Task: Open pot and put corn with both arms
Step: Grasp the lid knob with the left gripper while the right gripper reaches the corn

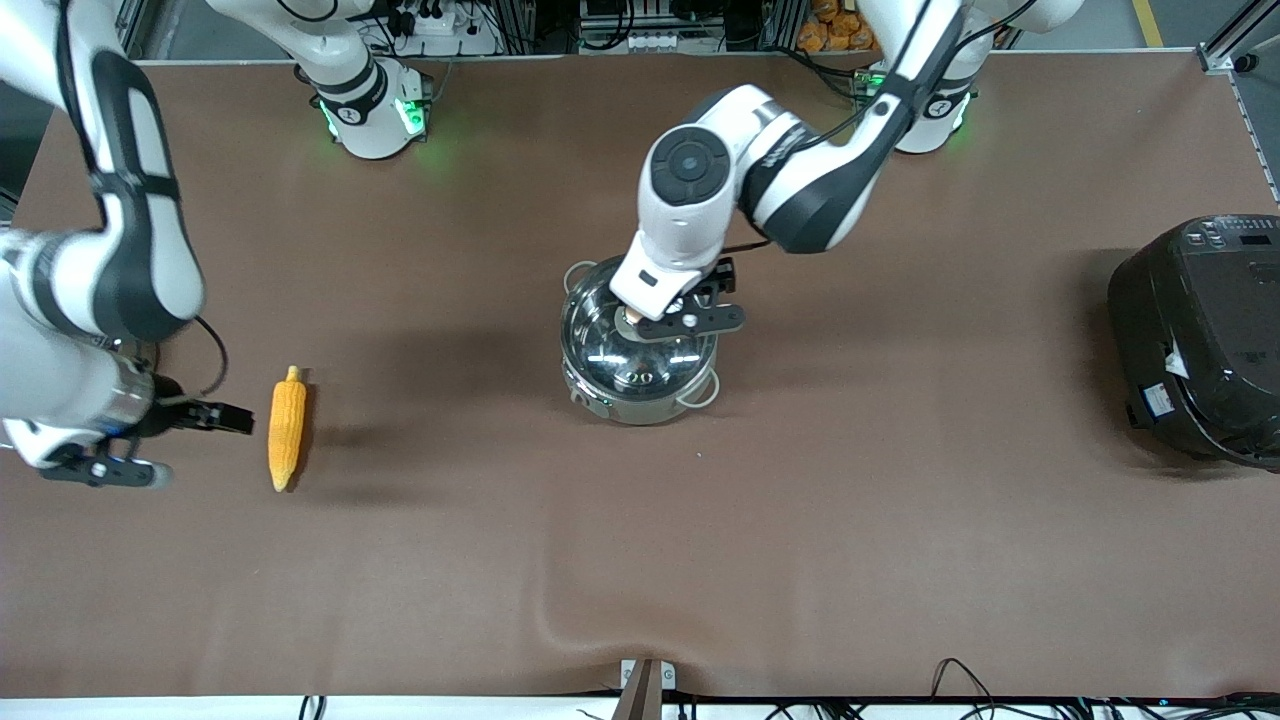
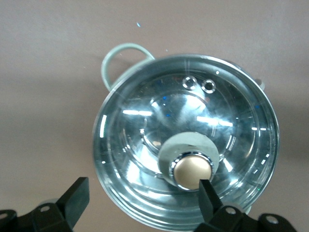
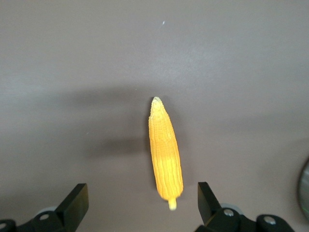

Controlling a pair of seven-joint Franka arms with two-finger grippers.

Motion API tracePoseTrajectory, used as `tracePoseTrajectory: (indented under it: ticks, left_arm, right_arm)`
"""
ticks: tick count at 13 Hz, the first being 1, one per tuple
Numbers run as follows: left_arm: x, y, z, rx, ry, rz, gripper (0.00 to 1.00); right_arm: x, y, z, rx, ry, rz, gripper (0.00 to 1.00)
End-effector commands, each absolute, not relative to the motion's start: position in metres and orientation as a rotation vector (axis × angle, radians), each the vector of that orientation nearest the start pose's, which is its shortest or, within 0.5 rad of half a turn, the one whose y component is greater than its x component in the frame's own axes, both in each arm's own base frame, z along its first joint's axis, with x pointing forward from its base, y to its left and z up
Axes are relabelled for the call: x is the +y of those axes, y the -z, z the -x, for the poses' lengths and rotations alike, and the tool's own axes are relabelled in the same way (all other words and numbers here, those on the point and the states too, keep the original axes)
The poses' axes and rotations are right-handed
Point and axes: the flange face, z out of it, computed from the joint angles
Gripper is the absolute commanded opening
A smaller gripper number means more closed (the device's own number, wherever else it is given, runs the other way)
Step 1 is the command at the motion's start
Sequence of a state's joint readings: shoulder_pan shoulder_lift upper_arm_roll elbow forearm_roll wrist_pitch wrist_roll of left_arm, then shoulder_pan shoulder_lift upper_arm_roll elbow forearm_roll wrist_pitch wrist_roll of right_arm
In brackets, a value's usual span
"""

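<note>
Front view centre shows the pot (image 1: 640,365), lid (image 2: 186,140) on, the left gripper (image 1: 668,318) over its knob (image 2: 193,170) with fingers apart; at mid-left the right gripper (image 1: 160,440), fingers apart, moves toward the corn (image 1: 287,427) on the surface (image 1: 800,550). We judge the lid grasp is in hand; next we must centre on the knob, descend and close; bare surface surrounds both.

- the corn (image 1: 287,428) lies alone on bare table (image 1: 640,560); you have free room all around it, and the right gripper (image 3: 140,205) moves spread toward it.
- the lid (image 2: 186,140) closes the pot (image 1: 640,355); the spread left gripper (image 2: 145,203) hangs over it.
- the rice cooker (image 1: 1200,340) is well clear of the left arm's end.
</note>
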State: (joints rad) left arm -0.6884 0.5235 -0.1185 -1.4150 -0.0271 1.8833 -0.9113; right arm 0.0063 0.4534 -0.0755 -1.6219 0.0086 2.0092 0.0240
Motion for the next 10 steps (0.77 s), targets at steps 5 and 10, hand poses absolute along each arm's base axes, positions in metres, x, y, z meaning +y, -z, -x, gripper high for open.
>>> tracePoseTrajectory:
  ticks: [5, 10]
  left_arm:
    - [-0.524, -0.381, -0.477, -0.188, -0.166, 3.157, 1.0]
    - [-0.542, -0.37, -0.471, -0.151, -0.099, 3.196, 1.0]
  right_arm:
    - [-0.049, -0.299, -0.66, -0.021, -0.114, 3.166, 1.0]
    - [-0.063, -0.258, -0.655, -0.131, -0.216, 3.154, 1.0]
